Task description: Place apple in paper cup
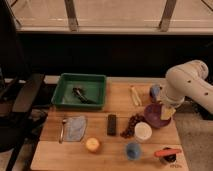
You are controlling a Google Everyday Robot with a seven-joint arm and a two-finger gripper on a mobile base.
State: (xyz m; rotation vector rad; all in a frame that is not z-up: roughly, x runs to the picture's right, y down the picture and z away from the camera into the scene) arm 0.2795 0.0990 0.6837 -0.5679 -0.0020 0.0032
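Note:
The apple [92, 144] is small, round and yellow-orange, and lies on the wooden table [55, 155] near its front edge, left of centre. The paper cup [143, 131] is short and cream-white, and stands upright to the right of the apple, just in front of a purple bowl [155, 117]. My white arm comes in from the right. The gripper [167, 112] hangs over the right rim of the purple bowl, apart from the paper cup and far from the apple.
A green tray [65, 95] holding a dark utensil sits at the back left. A blue cloth [76, 127], a black bar [112, 124], dark grapes [131, 125], a blue cup [132, 150] and an orange carrot [167, 152] lie around. A black chair [22, 100] stands left.

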